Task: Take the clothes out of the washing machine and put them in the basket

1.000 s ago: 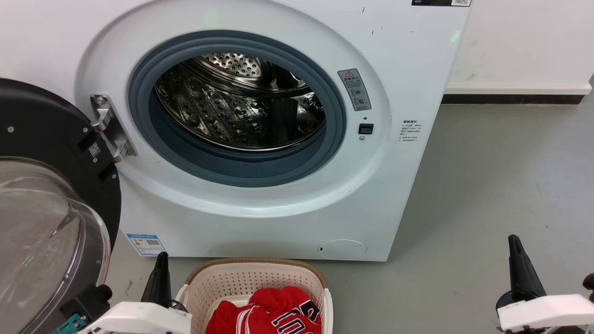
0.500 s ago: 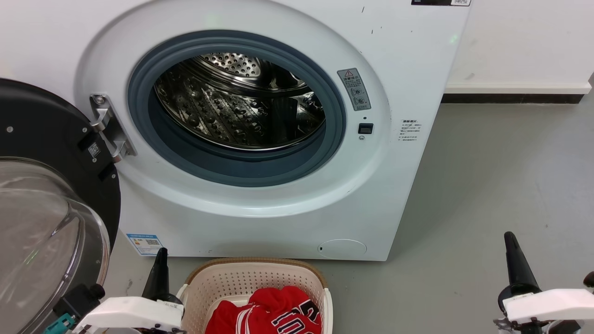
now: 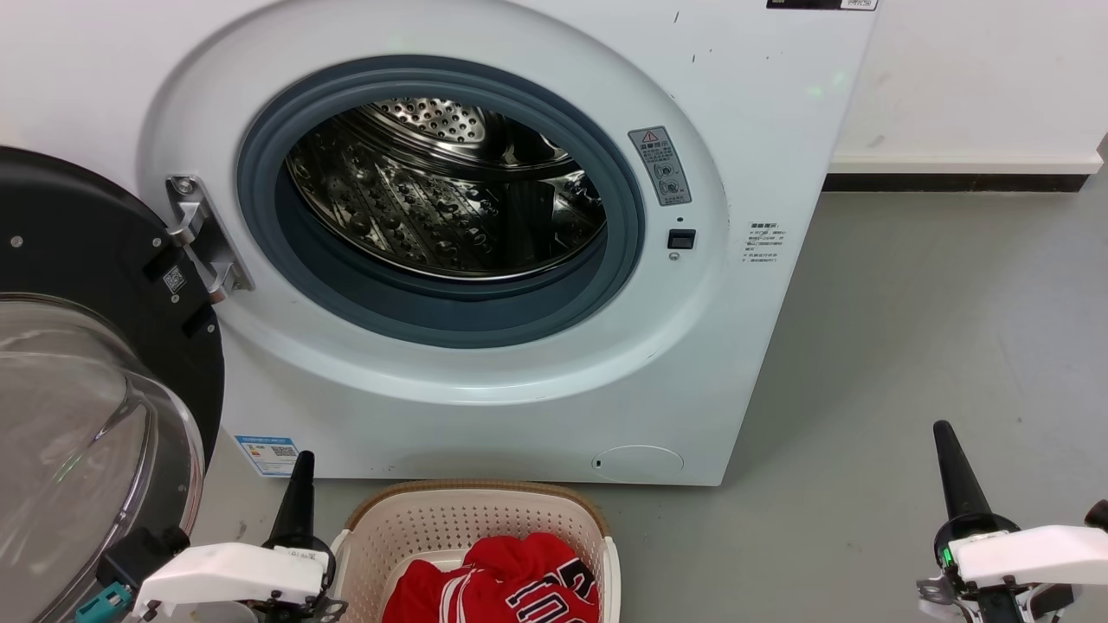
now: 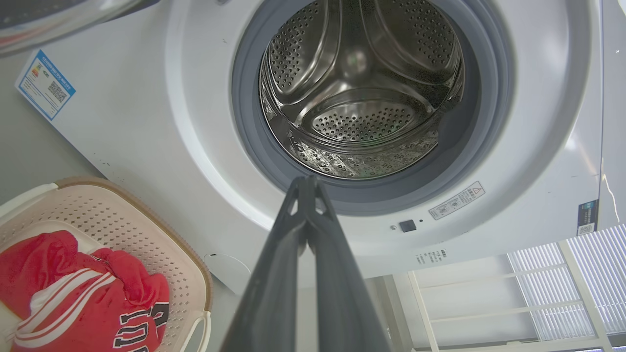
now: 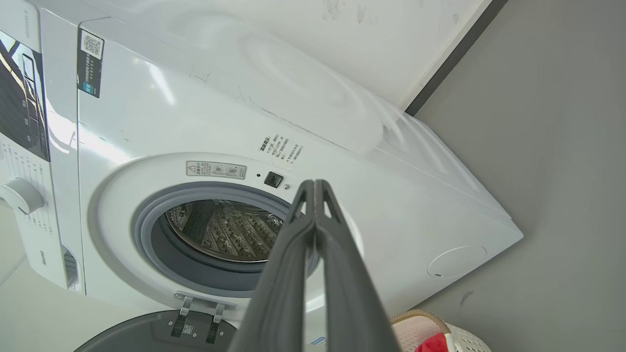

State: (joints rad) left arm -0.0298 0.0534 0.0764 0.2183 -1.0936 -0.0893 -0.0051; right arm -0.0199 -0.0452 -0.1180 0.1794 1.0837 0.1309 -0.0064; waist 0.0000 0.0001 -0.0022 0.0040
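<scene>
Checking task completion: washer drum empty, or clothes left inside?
Empty, as far as visible: the drum shows bare perforated steel, no fabric. The red clothes lie in the basket.

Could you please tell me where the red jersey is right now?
In the head view, the red jersey lies in the cream laundry basket at bottom centre, on the floor just in front of the washing machine.
</scene>
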